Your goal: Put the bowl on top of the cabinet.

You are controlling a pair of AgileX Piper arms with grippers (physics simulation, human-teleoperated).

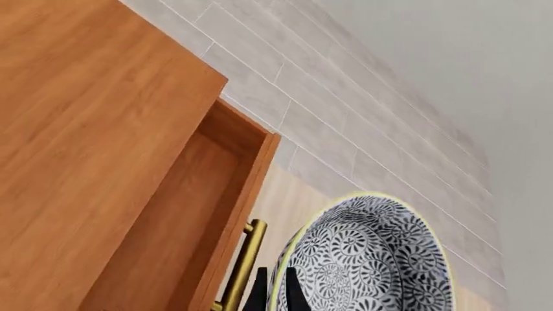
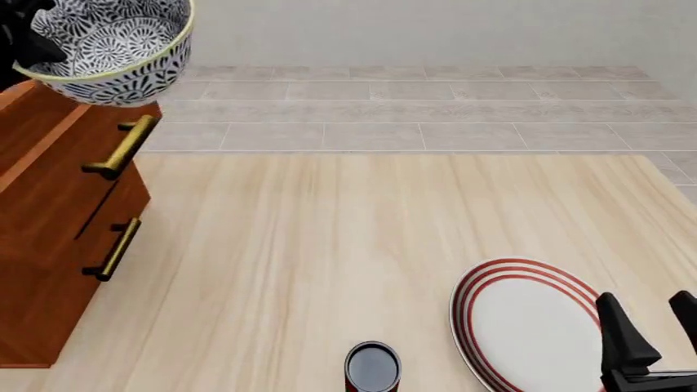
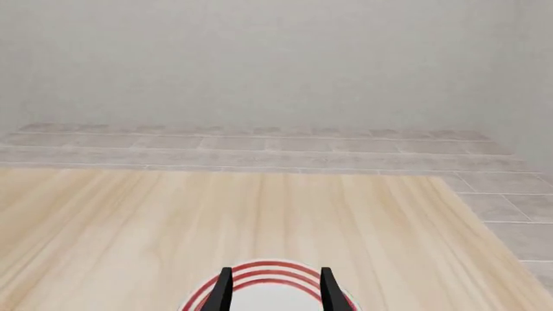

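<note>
Bowl [image 2: 109, 49] is clamped by its rim in my left gripper [image 1: 274, 288], carried above the cabinet [image 2: 49, 204]; next I must centre over its top, lower, release.

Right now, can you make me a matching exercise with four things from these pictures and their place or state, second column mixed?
Things:
1. bowl
2. plate
3. can
4. top drawer

Places or states:
A. partly pulled out of the cabinet
B. held at its rim by the left pincer, up by the cabinet's top
C. flat on the table, under the open right pincer
D. upright near the table's near edge, left of the plate

Pairs: 1-B, 2-C, 3-D, 4-A
</note>
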